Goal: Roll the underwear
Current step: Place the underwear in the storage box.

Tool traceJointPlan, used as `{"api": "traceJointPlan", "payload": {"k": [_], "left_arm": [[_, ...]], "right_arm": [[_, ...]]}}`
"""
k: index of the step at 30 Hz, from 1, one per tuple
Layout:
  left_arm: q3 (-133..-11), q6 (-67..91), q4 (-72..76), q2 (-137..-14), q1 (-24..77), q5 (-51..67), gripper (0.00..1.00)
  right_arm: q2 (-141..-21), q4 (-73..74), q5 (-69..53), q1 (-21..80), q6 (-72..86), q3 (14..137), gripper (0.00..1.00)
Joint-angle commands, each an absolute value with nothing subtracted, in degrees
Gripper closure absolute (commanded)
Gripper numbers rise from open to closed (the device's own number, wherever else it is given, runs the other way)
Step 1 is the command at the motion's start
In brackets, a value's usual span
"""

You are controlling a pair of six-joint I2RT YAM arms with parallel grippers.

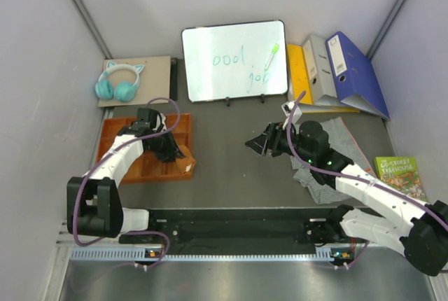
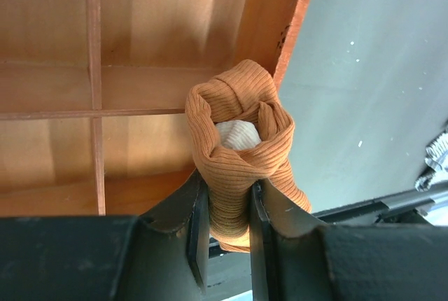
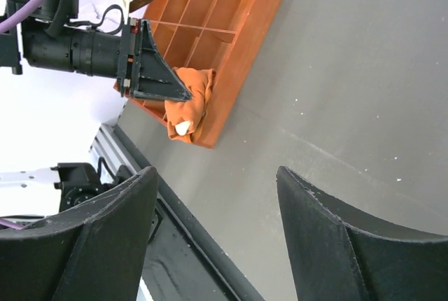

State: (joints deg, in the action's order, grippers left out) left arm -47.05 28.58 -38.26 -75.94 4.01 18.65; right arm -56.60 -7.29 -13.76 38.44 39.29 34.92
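Now the left gripper [image 2: 225, 199] pinches the rolled briefs [image 2: 241, 140] at the corner of the tray [image 2: 294, 28] — likely so the roll can't unwind — while the right gripper [image 3: 215, 175] hangs open, empty.

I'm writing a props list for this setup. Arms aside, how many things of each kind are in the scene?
Underwear: 2, orange briefs, grey striped boxers
Binders: 3, yellow binder, grey binder, blue binder
Compartment tray: 1
Whiteboard: 1
Green marker: 1
Teal headphones: 1
Tan board: 1
Book: 1
Total: 11
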Motion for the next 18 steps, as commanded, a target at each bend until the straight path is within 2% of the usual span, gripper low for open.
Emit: {"api": "traceJointPlan", "payload": {"k": [1,18], "left_arm": [[-45.8,28.6,-42.1,-78.7,4.2,-2.7,1.00],[-45.9,30.1,-43.1,-80.8,4.2,-6.2,1.00]], "right_arm": [[-55.2,-9.5,-14.9,37.7,37.7,35.4,0.31],[-53.6,-8.6,-14.8,37.7,37.6,35.4,0.31]]}}
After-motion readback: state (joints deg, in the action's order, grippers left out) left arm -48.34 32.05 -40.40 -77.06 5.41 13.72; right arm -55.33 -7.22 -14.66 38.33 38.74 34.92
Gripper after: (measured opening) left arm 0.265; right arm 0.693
